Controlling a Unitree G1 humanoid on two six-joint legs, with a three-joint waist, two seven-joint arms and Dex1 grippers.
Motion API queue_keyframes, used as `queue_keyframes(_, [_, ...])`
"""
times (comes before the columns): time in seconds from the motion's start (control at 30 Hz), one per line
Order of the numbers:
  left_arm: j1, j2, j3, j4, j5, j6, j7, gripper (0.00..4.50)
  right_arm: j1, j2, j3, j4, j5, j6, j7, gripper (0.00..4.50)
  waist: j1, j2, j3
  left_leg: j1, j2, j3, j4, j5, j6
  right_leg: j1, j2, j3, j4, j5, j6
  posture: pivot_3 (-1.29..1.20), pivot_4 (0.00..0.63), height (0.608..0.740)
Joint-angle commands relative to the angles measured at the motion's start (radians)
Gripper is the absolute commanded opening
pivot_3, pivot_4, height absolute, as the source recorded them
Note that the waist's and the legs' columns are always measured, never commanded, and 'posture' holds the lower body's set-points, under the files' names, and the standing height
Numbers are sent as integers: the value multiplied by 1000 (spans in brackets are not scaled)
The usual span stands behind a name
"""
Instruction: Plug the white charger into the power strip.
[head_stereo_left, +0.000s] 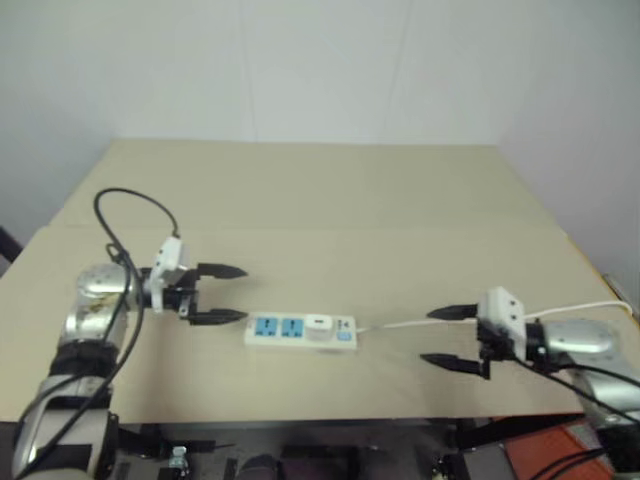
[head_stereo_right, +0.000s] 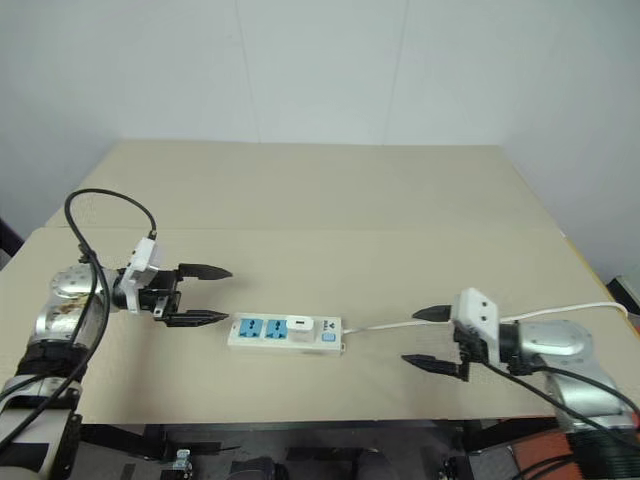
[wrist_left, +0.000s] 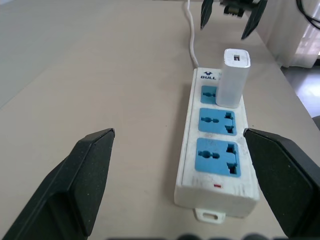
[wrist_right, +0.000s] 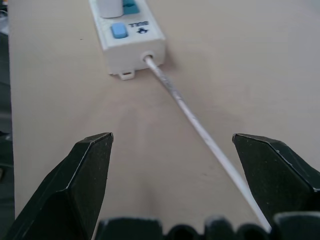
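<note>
A long flat white power strip (head_stereo_left: 301, 331) with blue socket faces lies on the pale tan tabletop (head_stereo_left: 320, 200) near its front edge, its long axis running left to right across the robot's view. A small plain white cube-like charger (wrist_left: 232, 78) stands upright in the third socket from the strip's left end, the one nearest the blue switch, its USB port facing up; the two blue sockets to its left are bare. The strip's thin white cord (wrist_right: 200, 131) leaves the right end and trails along the table toward the right edge. The left gripper (head_stereo_left: 222, 294) hovers just off the strip's left end, pointing along it, black fingers spread wide and holding nothing. The right gripper (head_stereo_left: 452, 336) hangs well apart from the strip's right end, pointing back toward it, its fingers likewise wide apart and empty, with the cord passing between them.
</note>
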Motion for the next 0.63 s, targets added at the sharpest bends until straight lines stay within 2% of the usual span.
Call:
queue_keyframes(0.03, [19, 24, 41, -60, -25, 33, 15, 4500, 14, -36, -73, -36, 40, 12, -8, 4482, 0, 0, 0, 0, 0, 0, 0, 0, 0, 0, 0, 0, 0, 0, 0, 0, 150, 740])
queue_keyframes(0.63, [78, 54, 57, -178, -41, 128, 25, 4500, 21, 1, -52, -24, 34, -8, -48, 4482, 2, 0, 0, 0, 0, 0, 0, 0, 0, 0, 0, 1, 0, 0, 0, 0, 150, 740])
